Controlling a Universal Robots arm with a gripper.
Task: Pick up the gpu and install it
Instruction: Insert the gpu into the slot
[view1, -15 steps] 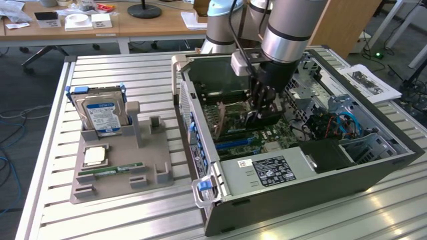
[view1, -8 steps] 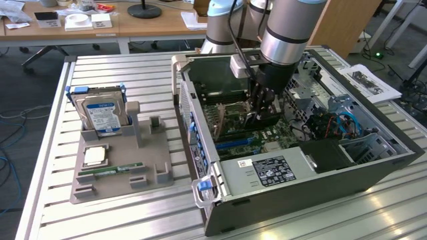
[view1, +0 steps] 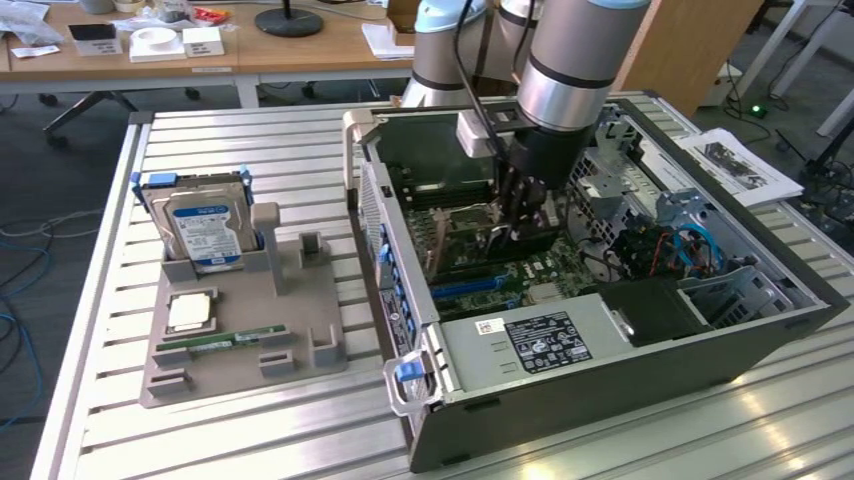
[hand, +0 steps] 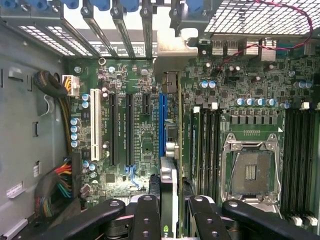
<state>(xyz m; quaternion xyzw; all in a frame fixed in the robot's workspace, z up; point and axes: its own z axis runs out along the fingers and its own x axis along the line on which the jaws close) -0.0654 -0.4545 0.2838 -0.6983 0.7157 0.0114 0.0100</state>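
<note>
Standing open on the slatted bench (view1: 214, 440), the computer case (view1: 641, 380) has the arm (view1: 574, 60) reaching in from above. Motherboard (hand: 142, 145) lies exposed on the case floor. Gpu (hand: 169, 185) sits edge-on inside the case, right at the blue slot (hand: 162, 115); cannot tell if seated. Hand (hand: 175, 217) is partly closed, gripping the card's two faces. Black slots (hand: 129, 130) and memory slots (hand: 207, 145) crowd either flank, so side room is tight.

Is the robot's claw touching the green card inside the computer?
Touching. The wrist view shows the gripper clamping the gpu, seen edge-on, with a finger pressed against each face, above the motherboard.
</note>
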